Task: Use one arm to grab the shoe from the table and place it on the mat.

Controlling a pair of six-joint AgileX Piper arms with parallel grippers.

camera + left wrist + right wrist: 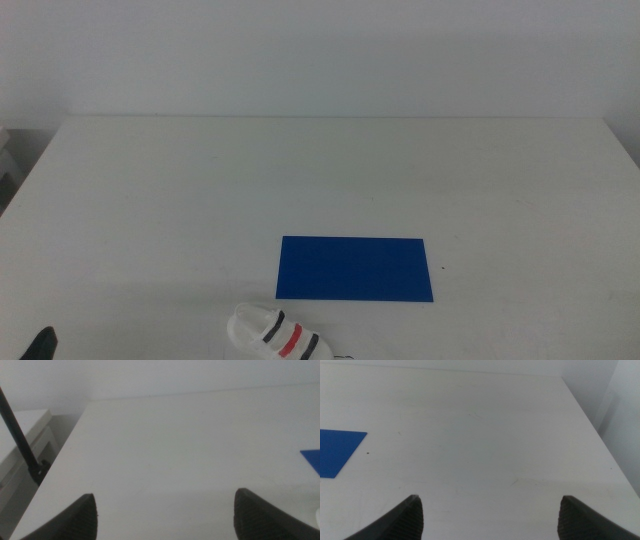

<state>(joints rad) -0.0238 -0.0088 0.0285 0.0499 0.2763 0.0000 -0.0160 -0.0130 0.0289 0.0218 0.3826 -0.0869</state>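
The small white shoe (276, 337) with two dark straps and one red strap lies on the white table (200, 180) at the front edge of the middle view, just in front of the mat's near left corner. The deep blue mat (354, 268) lies flat in the middle of the table, and a corner of it shows in the left wrist view (312, 459) and the right wrist view (337, 450). My left gripper (165, 512) is open over bare table at the front left, and only its tip (42, 344) shows in the middle view. My right gripper (490, 517) is open over bare table at the right.
The table's left edge (60, 460) drops off beside a white cabinet (25, 435) with a dark rod in front of it. The table's right edge (600, 445) shows in the right wrist view. A white wall stands behind the table.
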